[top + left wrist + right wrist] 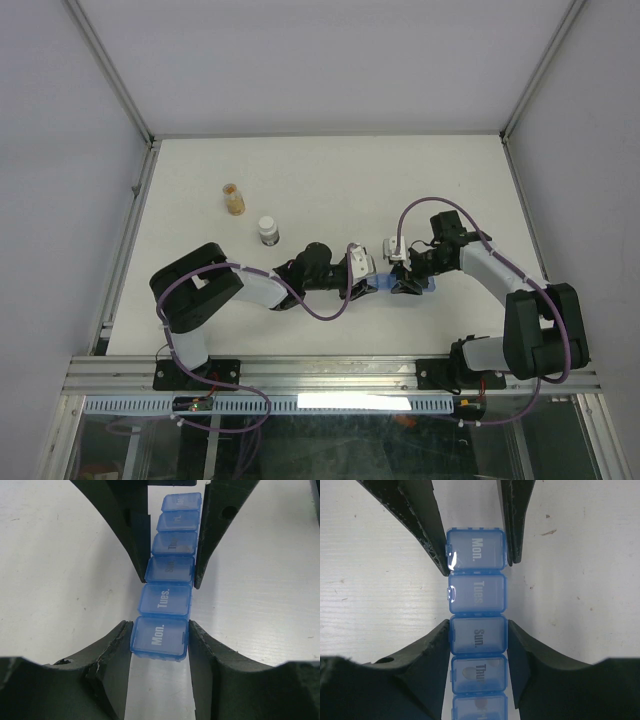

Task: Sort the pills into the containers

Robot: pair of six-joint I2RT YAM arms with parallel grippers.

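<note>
Left claw (160, 627), right claw (479, 626) grip organizer (166, 600) — far labels blurred.

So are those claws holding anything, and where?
Both pinch the blue pill organizer by its sides: left end effector at Mon., right end effector at Sun.

Both grippers crowd the organizer strip (165, 600): your left gripper (159, 639) pinches Mon., your right gripper (478, 635) pinches Sun., leaving only Tues. between. The bottle (233, 199) and vial (268, 232) stand far-left, close together. The table (400, 180) far-right looks passable.
</note>
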